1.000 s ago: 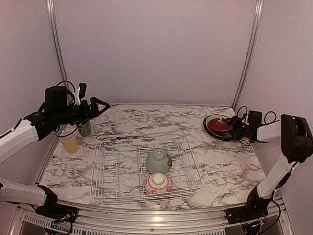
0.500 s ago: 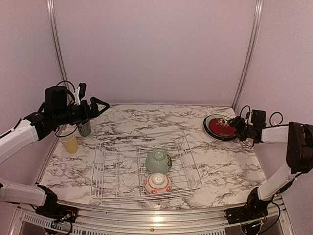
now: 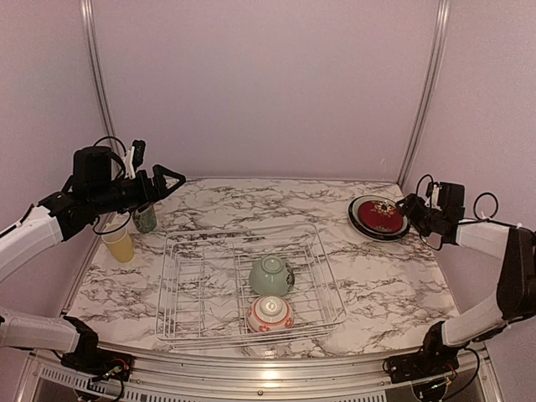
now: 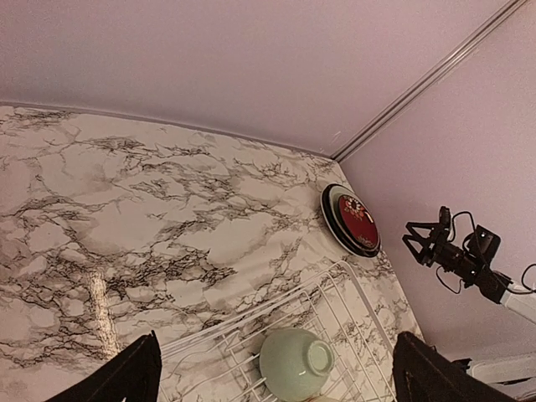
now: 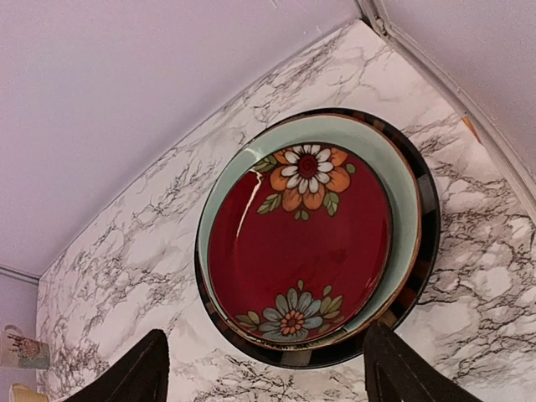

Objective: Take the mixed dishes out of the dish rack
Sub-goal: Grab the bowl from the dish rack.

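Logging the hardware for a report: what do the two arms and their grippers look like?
The left arm and right arm have white link shells with black joint housings. The left gripper and right gripper are black, with angular two-finger frames. Thin black cables loop loosely at each wrist. No legible markings.

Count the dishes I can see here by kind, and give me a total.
Plates: 3, stacked: dark red floral plate, teal plate, black-rimmed plate
Bowls: 2: pale green bowl, red-striped bowl
Cups: 2: yellow cup, patterned cup
Total: 7
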You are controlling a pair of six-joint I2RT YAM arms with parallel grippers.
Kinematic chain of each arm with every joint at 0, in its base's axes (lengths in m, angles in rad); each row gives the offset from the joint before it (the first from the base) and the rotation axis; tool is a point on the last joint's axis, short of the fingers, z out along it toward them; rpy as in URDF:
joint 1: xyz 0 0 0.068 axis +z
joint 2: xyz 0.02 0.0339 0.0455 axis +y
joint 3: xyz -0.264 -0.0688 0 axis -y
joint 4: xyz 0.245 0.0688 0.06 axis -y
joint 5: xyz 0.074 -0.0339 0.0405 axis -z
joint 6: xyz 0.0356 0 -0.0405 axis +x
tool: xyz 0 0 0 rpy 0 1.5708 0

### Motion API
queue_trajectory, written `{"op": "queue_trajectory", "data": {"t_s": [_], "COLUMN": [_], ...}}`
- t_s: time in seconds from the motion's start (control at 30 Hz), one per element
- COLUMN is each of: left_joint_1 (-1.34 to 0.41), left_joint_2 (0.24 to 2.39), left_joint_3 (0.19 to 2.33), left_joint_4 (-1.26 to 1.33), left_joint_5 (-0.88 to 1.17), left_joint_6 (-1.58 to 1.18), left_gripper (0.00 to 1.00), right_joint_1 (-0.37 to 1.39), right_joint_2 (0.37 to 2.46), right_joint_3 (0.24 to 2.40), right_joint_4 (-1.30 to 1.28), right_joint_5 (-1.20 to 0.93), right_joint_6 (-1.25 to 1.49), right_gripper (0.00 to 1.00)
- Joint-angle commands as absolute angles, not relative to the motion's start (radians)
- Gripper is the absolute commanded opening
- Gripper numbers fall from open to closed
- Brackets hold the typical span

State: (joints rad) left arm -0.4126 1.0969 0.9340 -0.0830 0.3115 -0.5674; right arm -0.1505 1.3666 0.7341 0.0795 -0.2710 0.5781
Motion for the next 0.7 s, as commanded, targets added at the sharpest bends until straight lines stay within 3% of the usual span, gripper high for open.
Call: {"op": "queue_trajectory", "data": {"t_s": [0.0,0.2,0.67], "left_joint_1": [-0.416,-0.417,-0.428], "left_joint_2": [1.09,1.105,1.129], "left_joint_3": [0.932,0.933,0.948], "left_joint_4": [-0.082,-0.063,-0.05], "left_joint_5": [0.312,0.324,0.329], "left_joint_6": [-0.56,-0.573,-0.587], "left_gripper": [0.99,0.99,0.99], "right_joint_1": [-0.135,-0.007,0.476], "right_joint_2": [1.285,1.237,1.218], "right_joint_3": [0.754,0.839,1.003], "right_joint_4": [0.018,-0.11,-0.305], "right_joint_5": [-0.31,-0.251,-0.077], "right_joint_6": [0.439,0.287,0.124], "right_gripper": [0.77,0.78,0.79]}}
